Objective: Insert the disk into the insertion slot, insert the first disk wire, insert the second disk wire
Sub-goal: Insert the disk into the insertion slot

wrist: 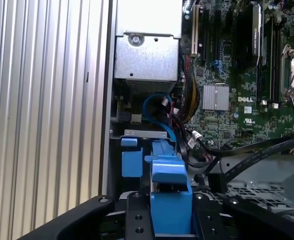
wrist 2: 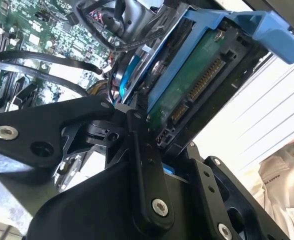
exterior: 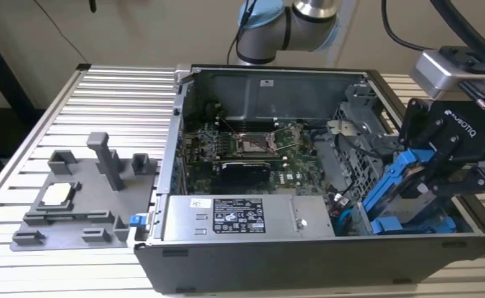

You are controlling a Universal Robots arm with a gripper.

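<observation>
The disk (exterior: 408, 180), in its bright blue carrier bracket, stands tilted at the front corner of the open computer case on the exterior view's right. Its lower end reaches down into the insertion slot (exterior: 385, 214) of the grey drive cage. My gripper (exterior: 431, 185) is shut on the disk's upper end. In the second wrist view a black finger (wrist 2: 144, 170) presses against the disk (wrist 2: 197, 75), whose green board and connector face the camera. In the first wrist view the blue bracket (wrist: 169, 200) sits between my fingers. A blue wire (wrist: 157, 102) loops just beyond it, beside black cables (wrist: 257, 152).
The grey power supply box (exterior: 242, 217) with a white sticker lies along the case's front, with the motherboard (exterior: 251, 146) behind it. A grey fixture plate (exterior: 77, 198) with upright blocks sits on the slatted table (exterior: 110, 93) at the exterior view's left. Case walls hem in the disk.
</observation>
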